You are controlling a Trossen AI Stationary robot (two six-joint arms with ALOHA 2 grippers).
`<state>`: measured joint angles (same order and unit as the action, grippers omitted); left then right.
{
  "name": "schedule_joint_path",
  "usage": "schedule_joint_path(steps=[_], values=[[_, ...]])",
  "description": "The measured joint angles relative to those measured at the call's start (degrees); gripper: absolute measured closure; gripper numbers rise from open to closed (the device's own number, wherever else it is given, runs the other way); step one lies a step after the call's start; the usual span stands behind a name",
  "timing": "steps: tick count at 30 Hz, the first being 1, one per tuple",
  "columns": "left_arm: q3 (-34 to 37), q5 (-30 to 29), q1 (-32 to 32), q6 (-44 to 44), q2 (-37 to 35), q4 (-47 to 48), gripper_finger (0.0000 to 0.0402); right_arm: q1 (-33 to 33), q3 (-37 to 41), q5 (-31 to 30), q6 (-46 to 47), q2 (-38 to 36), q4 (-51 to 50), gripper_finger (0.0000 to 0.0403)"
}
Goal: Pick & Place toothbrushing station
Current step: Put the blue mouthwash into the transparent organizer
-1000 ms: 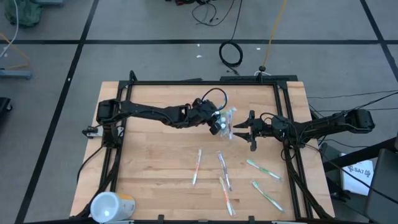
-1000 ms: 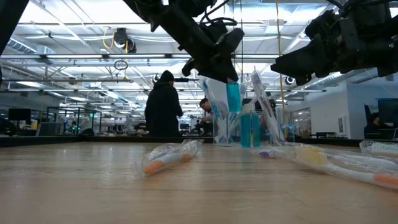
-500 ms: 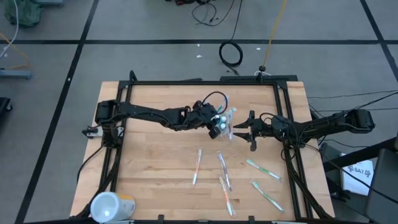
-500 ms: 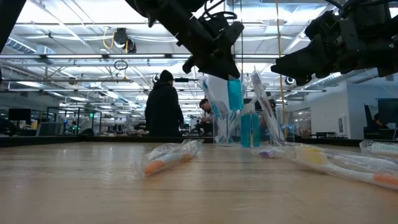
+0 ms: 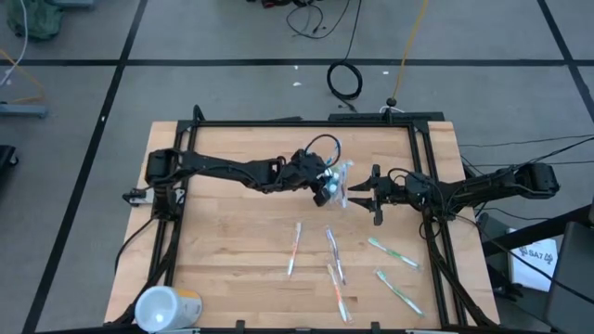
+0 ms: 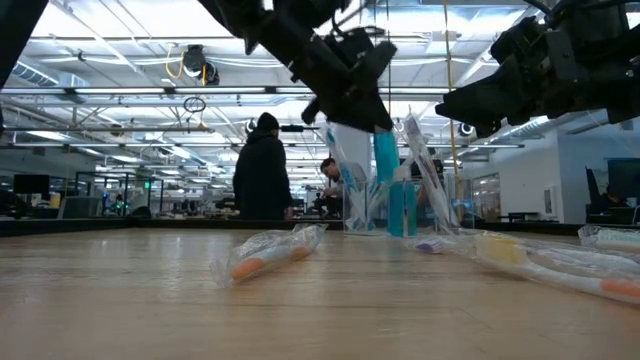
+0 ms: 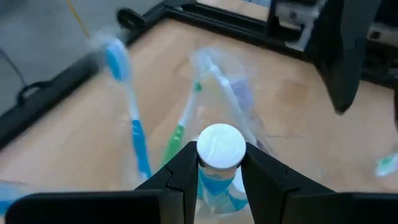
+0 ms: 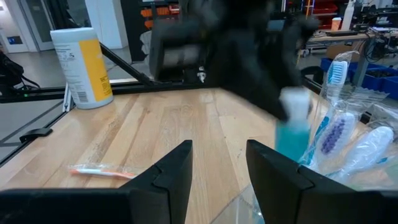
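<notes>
L gripper (image 7: 219,163) is clamped on a blue toothpaste tube (image 7: 217,168) just below its white cap, holding it upright over the clear plastic cup (image 6: 378,207), which stands toward the far edge of the wooden table (image 5: 232,241), slightly R of its middle. The cup already holds wrapped toothbrushes and another blue tube. R gripper (image 8: 217,162) waits just beside the cup on the R-edge side, fingers apart, nothing between them. Five more wrapped toothbrushes (image 5: 334,260) lie loose btwn the cup and the near edge, incl. an orange-handled one (image 6: 265,252) closest to the low camera. A white and yellow cylinder (image 5: 165,307) stands at the near-L corner. A person in dark clothing (image 6: 263,170) stands in the room beyond the table.
</notes>
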<state>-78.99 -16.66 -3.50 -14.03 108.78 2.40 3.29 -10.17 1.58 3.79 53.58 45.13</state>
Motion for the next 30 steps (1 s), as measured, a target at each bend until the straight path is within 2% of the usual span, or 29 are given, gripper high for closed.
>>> schedule_joint_path(steps=[7, 14, 25, 30], values=[[0.10, 1.72, -0.03, 2.29, 4.80, -2.79, 0.0298, 0.00, 0.00, -0.02, 0.00, 0.00, -0.06, 0.0257], [0.10, 1.84, -0.99, 3.82, 5.22, -3.09, 0.0295, 0.00, 0.00, -0.02, 0.00, 0.01, -0.44, 0.0257], [0.10, 1.78, -0.75, 7.06, 5.12, -2.54, 0.0207, 0.00, 0.00, -0.02, 0.00, 0.00, -0.40, 0.0257], [0.10, 1.70, -0.62, 9.47, 2.68, -0.90, 0.0196, 0.00, 0.00, -0.02, 0.00, 0.00, -0.03, 0.0257]])
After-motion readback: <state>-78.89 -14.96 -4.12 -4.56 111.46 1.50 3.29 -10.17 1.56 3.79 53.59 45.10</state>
